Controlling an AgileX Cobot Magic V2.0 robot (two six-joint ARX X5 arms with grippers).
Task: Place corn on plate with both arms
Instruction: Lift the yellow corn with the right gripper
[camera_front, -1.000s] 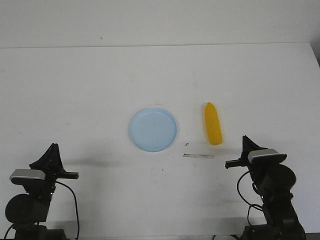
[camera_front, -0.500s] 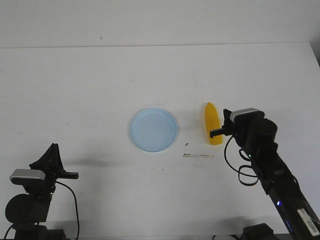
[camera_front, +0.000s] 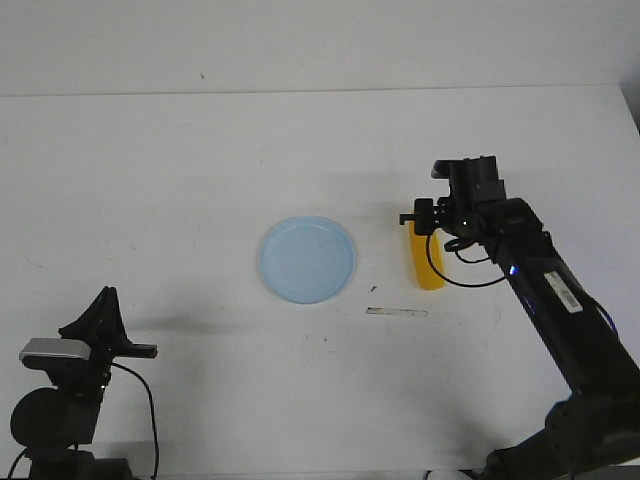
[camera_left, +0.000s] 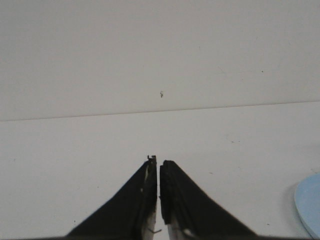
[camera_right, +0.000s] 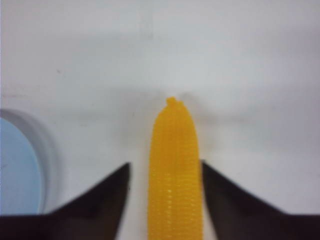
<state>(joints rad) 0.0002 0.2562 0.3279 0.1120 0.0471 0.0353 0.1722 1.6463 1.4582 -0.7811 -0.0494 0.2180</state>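
front view: my right arm (camera_front: 540, 290) reaches over the yellow corn (camera_front: 428, 262), lying just right of the pale blue plate (camera_front: 307, 259). left wrist: left claw (camera_left: 159, 165) closed, holding nothing. right wrist: right claw (camera_right: 165, 172) spread, fingers either side of the ribbed, tapered cob, apparently not touching.
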